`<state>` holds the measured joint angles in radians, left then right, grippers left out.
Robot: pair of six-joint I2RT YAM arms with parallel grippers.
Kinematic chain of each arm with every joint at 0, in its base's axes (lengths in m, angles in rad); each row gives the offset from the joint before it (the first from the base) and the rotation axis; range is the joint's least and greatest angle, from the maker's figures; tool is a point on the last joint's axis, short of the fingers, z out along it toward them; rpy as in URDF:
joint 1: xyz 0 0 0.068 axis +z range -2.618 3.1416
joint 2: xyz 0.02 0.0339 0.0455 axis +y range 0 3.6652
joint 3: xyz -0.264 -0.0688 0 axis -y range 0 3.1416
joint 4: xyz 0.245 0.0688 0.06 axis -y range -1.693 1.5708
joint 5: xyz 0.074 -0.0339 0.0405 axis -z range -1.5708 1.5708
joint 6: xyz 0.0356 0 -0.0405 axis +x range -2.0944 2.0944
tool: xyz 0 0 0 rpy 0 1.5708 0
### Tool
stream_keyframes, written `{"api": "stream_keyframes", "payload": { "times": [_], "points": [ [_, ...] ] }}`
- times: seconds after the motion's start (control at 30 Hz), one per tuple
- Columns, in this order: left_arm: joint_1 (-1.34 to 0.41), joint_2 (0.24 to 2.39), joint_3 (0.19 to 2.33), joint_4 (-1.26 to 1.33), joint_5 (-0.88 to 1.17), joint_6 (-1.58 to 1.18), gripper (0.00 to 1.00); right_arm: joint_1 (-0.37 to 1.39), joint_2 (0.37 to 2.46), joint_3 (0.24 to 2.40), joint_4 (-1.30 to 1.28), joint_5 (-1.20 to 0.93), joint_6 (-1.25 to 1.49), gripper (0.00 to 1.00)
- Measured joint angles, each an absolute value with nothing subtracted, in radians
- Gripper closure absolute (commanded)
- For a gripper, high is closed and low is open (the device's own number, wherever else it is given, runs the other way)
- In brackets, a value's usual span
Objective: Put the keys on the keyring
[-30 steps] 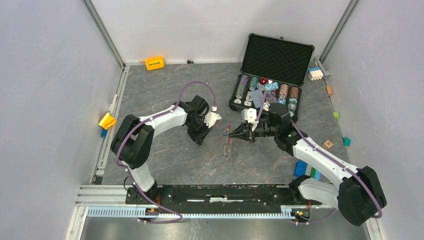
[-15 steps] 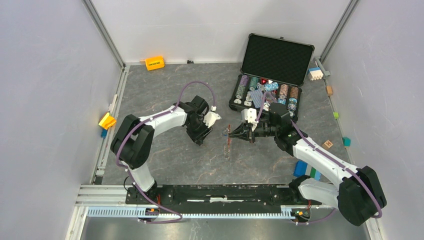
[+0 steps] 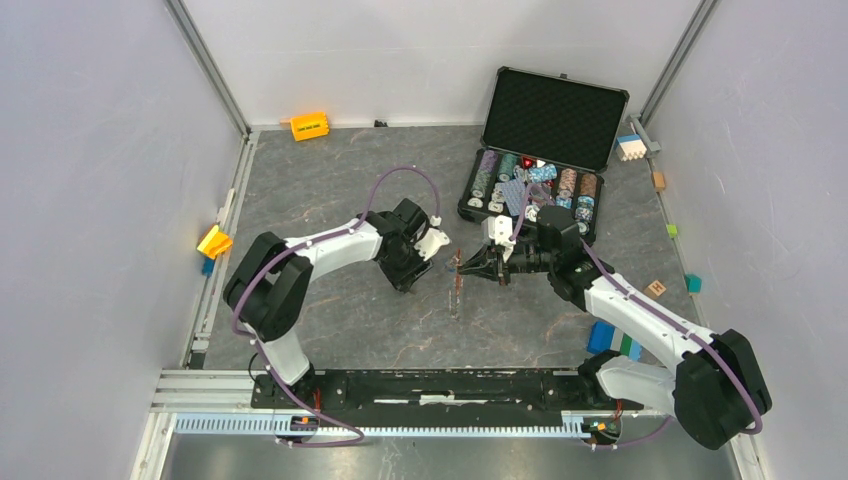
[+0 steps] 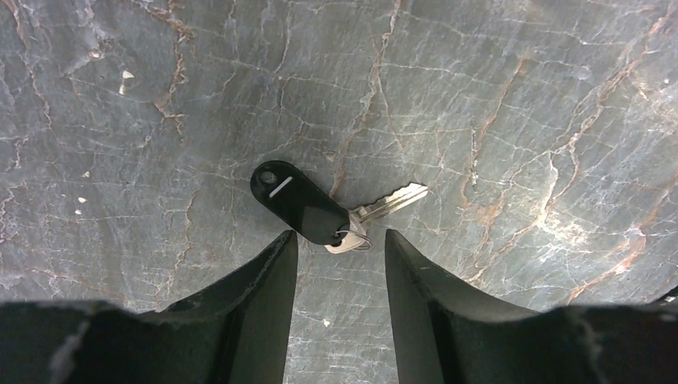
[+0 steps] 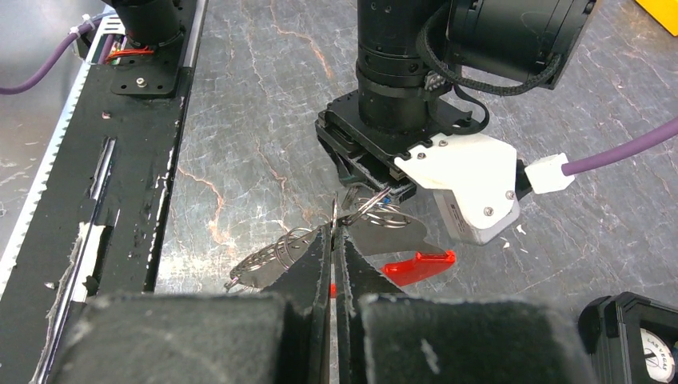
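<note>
**A:** Since a second ago, the left arm (image 3: 330,245) has slid a little to the right, toward the other arm. Its left pincer (image 4: 340,240) has spread its fingers.

**B:** How does it stand now?

**A:** The fingers are well apart and grip nothing. Just ahead of them a silver key (image 4: 393,200) lies flat on the grey table (image 4: 520,96). A small ring joins it to a black tag (image 4: 297,204) with a white stripe. That ring end lies in the gap between the tips.

**B:** And further right?

**A:** The keyring (image 5: 369,210) is between the two arms, right beside the left wrist. The right pincer (image 5: 333,232) is closed tight on its thin wire. The red fob (image 5: 418,266) dangles below it. A silver bunch (image 5: 268,254) hangs on the near side, but whether it is keys or chain cannot be told.

**B:** Beyond that?

**A:** The open chip case (image 3: 545,110) stands behind the right arm (image 3: 640,315), apart from the keyring.
</note>
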<state>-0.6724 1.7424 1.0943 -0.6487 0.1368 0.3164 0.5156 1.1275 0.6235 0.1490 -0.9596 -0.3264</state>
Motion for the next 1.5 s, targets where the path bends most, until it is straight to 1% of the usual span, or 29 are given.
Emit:
{"api": "stream_keyframes", "payload": {
  "times": [0.13,0.5,0.77,0.97,1.33,1.5],
  "points": [
    [-0.675,1.75,1.094,-0.647,0.12,0.313,0.52,0.515,1.127,0.624,0.149,-0.96,-0.326,1.0],
    [-0.676,1.761,1.094,-0.648,0.106,0.311,0.65,0.515,1.128,0.624,0.149,-0.96,-0.326,1.0],
    [-0.676,1.761,1.094,-0.648,0.106,0.311,0.66,0.515,1.128,0.624,0.149,-0.96,-0.326,1.0],
    [-0.676,1.761,1.094,-0.648,0.106,0.311,0.7,0.515,1.128,0.624,0.149,-0.96,-0.326,1.0],
    [-0.676,1.761,1.092,-0.648,0.106,0.311,0.71,0.515,1.128,0.624,0.149,-0.96,-0.326,1.0],
    [-0.676,1.76,1.09,-0.648,0.106,0.312,0.74,0.515,1.128,0.624,0.149,-0.96,-0.326,1.0]
  ]
}}
